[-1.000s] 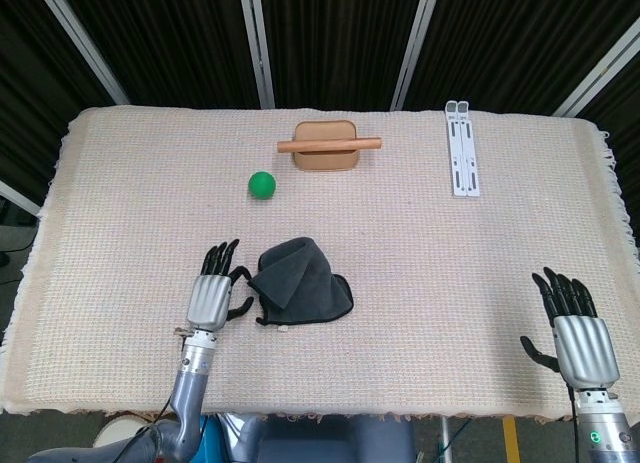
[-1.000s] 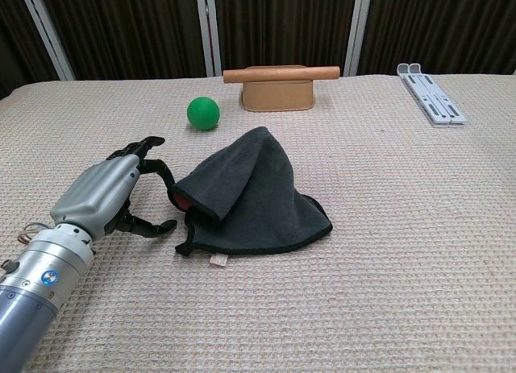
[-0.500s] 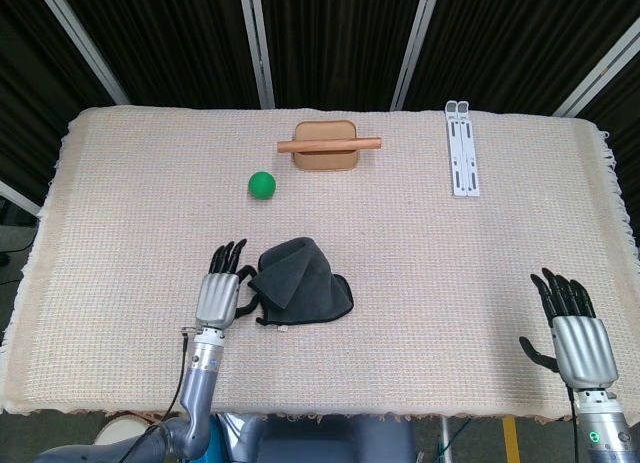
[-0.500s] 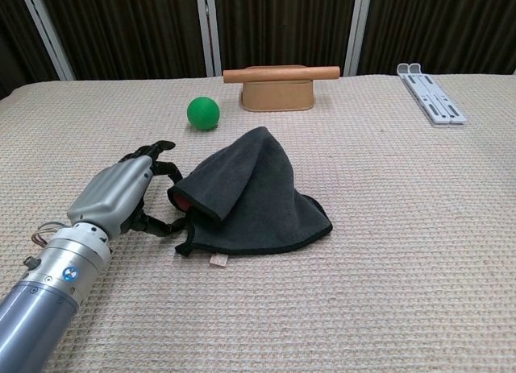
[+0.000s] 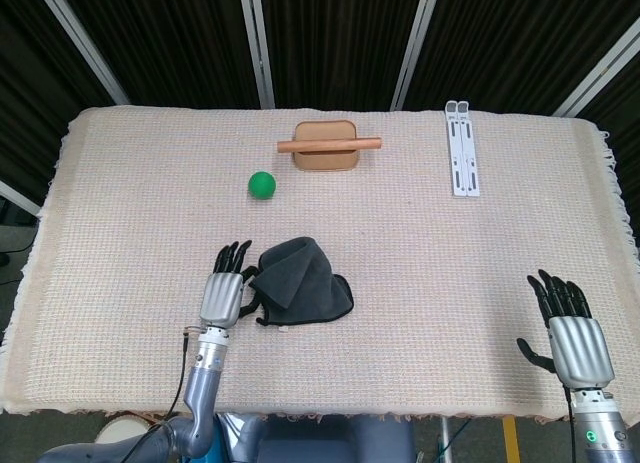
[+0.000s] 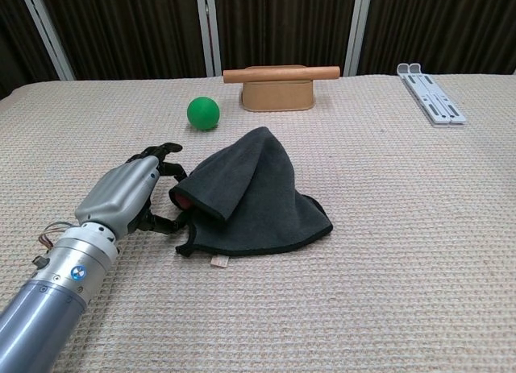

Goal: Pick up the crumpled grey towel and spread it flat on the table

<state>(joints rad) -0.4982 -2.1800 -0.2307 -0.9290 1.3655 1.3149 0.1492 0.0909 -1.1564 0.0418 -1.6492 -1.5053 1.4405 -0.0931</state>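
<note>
1. The left hand [image 6: 129, 194] lies low over the table, palm down, just left of the grey towel [image 6: 250, 196]. Its fingers [image 6: 165, 154] reach toward the towel's left edge and are loosely spread. Whether the fingertips touch the fabric cannot be told, and nothing is held.
2. The right hand [image 5: 575, 331] sits at the near right corner of the table, well apart from the towel, fingers spread and pointing away from the robot, holding nothing. Only the head view shows it.
3. The grey towel lies near the middle of the cream woven tablecloth [image 5: 450, 273], toward the near side. It is folded over itself into a rumpled mound, with a small tag at its near edge.
4. Progress, as a judgement: the task has barely begun. The towel is not lifted or opened; grasping, raising and spreading all remain.
5. The left forearm comes in from the near left and slants toward the towel.
6. Farther away are a green ball [image 5: 262, 184], a tan wooden block carrying a rod [image 5: 328, 144], and a white folding stand [image 5: 461, 148] at the far right.
</note>
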